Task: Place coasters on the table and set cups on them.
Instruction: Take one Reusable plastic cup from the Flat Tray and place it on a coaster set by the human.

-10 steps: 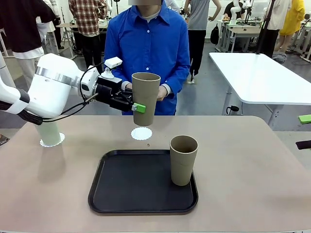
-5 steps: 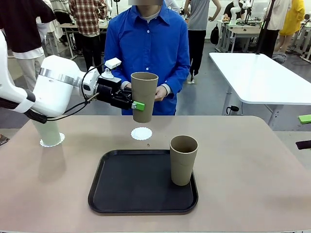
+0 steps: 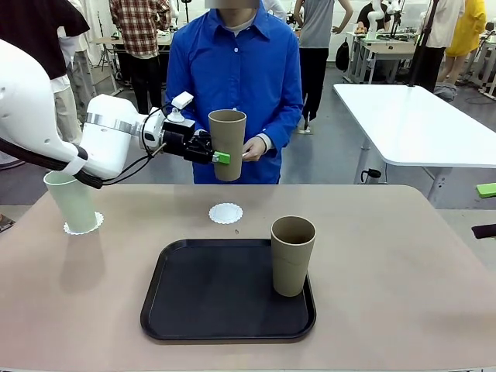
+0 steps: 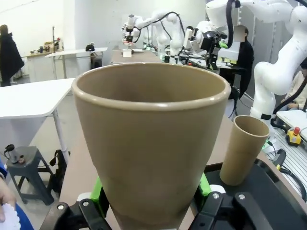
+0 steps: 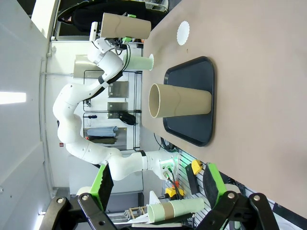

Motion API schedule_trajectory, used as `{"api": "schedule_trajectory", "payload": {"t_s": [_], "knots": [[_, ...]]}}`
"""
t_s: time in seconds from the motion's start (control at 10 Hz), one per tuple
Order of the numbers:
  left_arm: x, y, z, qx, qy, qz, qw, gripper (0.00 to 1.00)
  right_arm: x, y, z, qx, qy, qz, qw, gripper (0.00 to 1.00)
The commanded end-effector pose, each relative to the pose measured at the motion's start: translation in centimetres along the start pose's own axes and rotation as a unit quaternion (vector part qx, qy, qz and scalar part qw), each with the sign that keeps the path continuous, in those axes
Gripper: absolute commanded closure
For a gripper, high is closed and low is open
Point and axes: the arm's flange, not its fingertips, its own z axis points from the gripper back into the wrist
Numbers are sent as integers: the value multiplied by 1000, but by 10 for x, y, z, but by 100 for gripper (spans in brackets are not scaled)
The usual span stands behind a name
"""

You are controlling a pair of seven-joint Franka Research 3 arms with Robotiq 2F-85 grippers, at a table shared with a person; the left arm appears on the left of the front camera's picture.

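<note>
I count three cups. My left gripper (image 3: 221, 157) clamps one tall tan cup (image 3: 228, 139) up by the beige table's (image 3: 403, 271) far edge. A second tan cup (image 3: 292, 256) stands at the black tray's (image 3: 194, 310) right edge. The mint-green cup (image 3: 71, 200) sits on a white lacy coaster (image 3: 84, 227) near the far-left corner. A second coaster (image 3: 225, 213) lies bare mid-far edge. My right gripper (image 5: 158, 187) gapes empty.

The counter (image 3: 403, 263) is carrying a black tray (image 3: 209, 294) close to its near edge. A bare doily (image 3: 225, 213) is lying just beyond the tray. A second doily (image 3: 98, 223) is sitting near the left edge, under a mint cup (image 3: 71, 200).
</note>
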Motion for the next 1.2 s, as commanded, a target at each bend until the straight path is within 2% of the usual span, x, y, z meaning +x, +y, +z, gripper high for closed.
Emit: {"api": "schedule_trajectory", "payload": {"t_s": [0.0, 0.2, 0.4, 0.6, 1.1], "knots": [[4, -4, 3, 15, 1, 3, 1000, 16, 2, 0, 0, 11, -4, 8, 1000, 0], [-2, 0, -1, -1, 0, 1, 1000, 16, 2, 0, 0, 11, -4, 8, 1000, 0], [-19, 5, 7, -30, -19, -28, 999, 16, 2, 0, 0, 11, -4, 8, 1000, 0], [-31, 14, 1, -65, -9, -42, 997, 16, 2, 0, 0, 11, -4, 8, 1000, 0], [-51, 31, -16, -90, 17, -47, 995, 16, 2, 0, 0, 11, -4, 8, 1000, 0]]}}
